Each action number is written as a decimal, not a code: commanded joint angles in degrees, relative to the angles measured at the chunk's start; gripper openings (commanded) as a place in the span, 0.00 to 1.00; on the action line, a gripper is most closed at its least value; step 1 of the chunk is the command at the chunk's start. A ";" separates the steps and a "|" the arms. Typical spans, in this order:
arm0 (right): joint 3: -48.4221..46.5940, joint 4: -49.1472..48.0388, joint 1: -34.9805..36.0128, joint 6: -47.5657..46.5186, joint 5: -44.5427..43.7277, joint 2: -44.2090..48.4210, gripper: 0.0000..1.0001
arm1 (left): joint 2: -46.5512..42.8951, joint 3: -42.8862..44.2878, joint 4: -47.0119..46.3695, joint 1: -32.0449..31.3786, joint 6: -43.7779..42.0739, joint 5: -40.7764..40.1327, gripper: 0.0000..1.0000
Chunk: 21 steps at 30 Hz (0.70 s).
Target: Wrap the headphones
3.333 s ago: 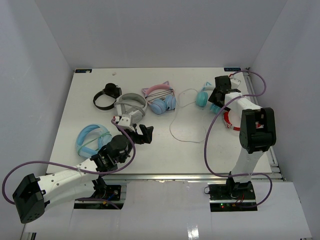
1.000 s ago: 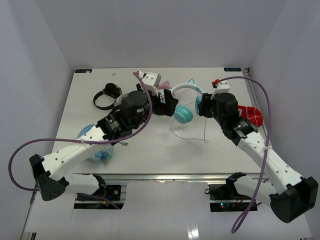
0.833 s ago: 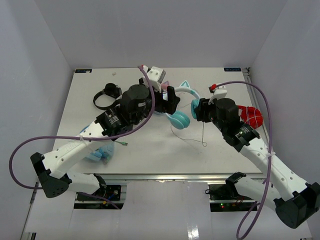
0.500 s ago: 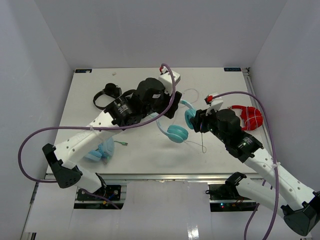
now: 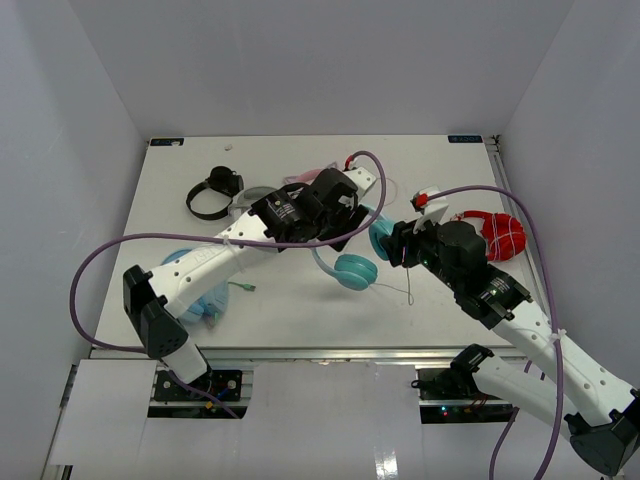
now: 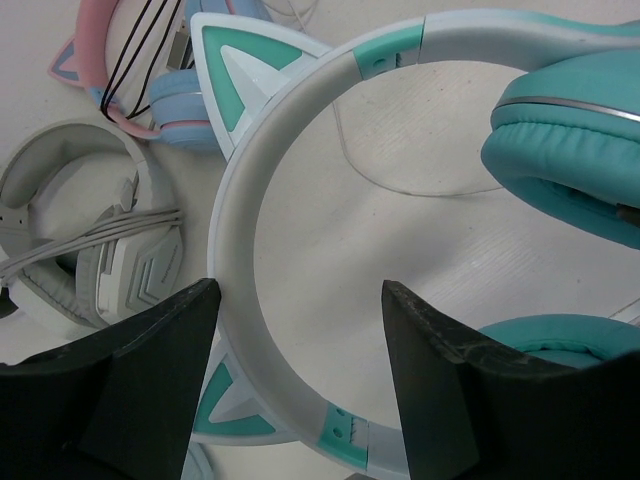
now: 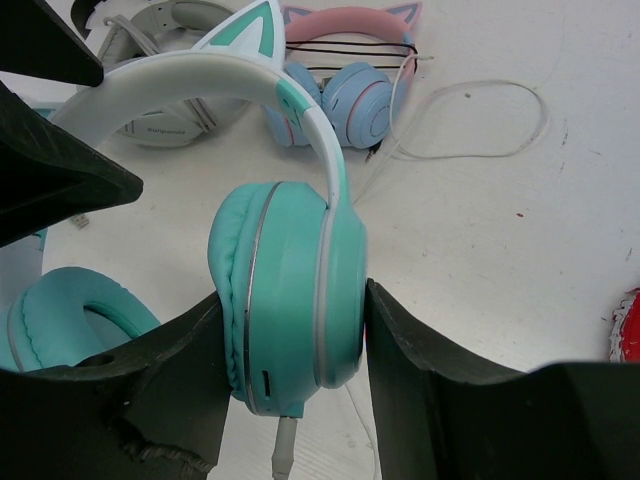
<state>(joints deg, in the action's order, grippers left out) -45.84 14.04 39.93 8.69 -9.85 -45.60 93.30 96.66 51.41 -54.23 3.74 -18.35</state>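
Bright, even light from above; shadows on the white bench [image 5: 300,315] are faint and soft. The wrist views' nearest edges seem slightly out of focus.

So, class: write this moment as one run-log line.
task: wrap headphones | right hand: shut on ear cup | left hand: open around headband

I count six headphones: one teal cat-eared pair [image 5: 354,271], one pink-banded pair [image 7: 360,105], one grey pair [image 6: 110,265], one black pair [image 5: 213,192], one light-blue pair [image 5: 205,300], one red pair [image 5: 497,233]. I have two claws: left claw [image 6: 300,300], right claw [image 7: 290,300].
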 commanded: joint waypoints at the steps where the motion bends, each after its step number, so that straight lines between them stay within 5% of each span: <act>1: -0.89 -4.86 0.61 0.19 1.59 1.26 0.08 | -2.62 0.35 -1.50 0.26 -1.81 -3.92 0.76; 6: -0.65 -4.73 0.76 0.01 1.70 1.22 0.08 | -4.92 -0.18 -4.47 0.47 -3.28 -6.81 0.81; 21: -0.46 -5.00 0.94 -0.17 3.10 2.63 0.08 | -4.66 0.53 0.89 1.23 -3.39 5.38 0.79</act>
<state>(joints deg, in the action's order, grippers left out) -45.84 14.04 40.54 8.42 -8.09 -44.84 90.30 96.92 50.64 -53.21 0.72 -15.35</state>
